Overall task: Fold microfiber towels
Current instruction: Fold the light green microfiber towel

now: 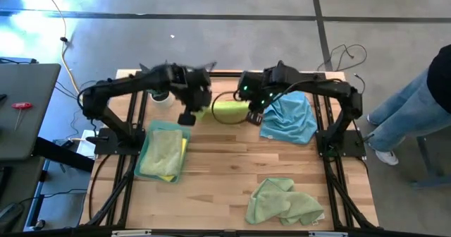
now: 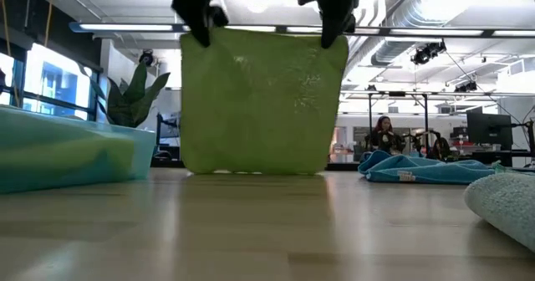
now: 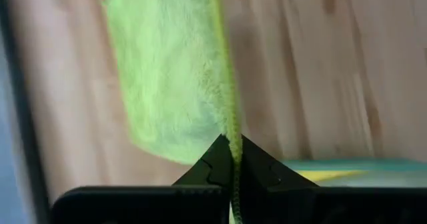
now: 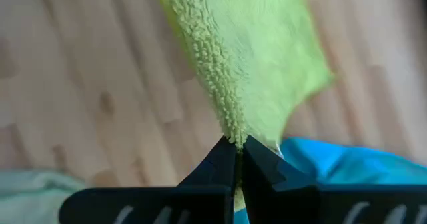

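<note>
Low view, wooden desk, open-plan room behind, potted plant, seated person, left gripper and right gripper each pinching hanging yellow-green towel, blue towel nearby.

Grey concrete floor, exposed ceiling ducts, strip lights, windows, seated person behind the table.

The hanging microfiber towel is showing a plain yellow-green, with no pattern, against the pale wood-grain desk. A sky-blue towel is lying beside it, a pale green towel is glowing mint, and the folded stack is showing pale green over bright yellow.
</note>
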Motion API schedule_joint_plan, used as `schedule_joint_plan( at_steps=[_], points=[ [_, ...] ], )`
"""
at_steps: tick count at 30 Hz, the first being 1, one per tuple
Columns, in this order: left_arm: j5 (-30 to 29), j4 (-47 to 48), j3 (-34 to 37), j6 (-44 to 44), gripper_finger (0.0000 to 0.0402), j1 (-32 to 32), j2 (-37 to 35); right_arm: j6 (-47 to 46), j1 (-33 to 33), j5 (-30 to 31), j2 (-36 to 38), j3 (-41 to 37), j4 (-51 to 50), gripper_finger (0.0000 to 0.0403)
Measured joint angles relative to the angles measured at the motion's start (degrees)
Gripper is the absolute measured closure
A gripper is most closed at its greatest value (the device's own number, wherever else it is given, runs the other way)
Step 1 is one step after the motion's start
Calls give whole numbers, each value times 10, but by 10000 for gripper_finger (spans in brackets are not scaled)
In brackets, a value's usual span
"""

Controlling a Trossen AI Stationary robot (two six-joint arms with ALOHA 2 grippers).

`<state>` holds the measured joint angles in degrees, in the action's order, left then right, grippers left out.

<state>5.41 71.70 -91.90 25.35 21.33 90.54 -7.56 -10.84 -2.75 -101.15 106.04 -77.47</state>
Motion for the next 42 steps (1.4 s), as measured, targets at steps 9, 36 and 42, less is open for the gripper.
schedule_joint_plan(
  at_steps=[9, 36, 42],
  points=[
    [33, -101, 124, -70, 401, -116, 0, -51, 55, -73, -28, 0, -3, 403],
    [30, -300, 249, -295, 401, -344, 3, -137, 225, -119, -101, -41, 62, 403],
    [29, -316, 266, -333, 401, -355, 3, -151, 243, -152, -102, -120, 123, 403]
  ],
)
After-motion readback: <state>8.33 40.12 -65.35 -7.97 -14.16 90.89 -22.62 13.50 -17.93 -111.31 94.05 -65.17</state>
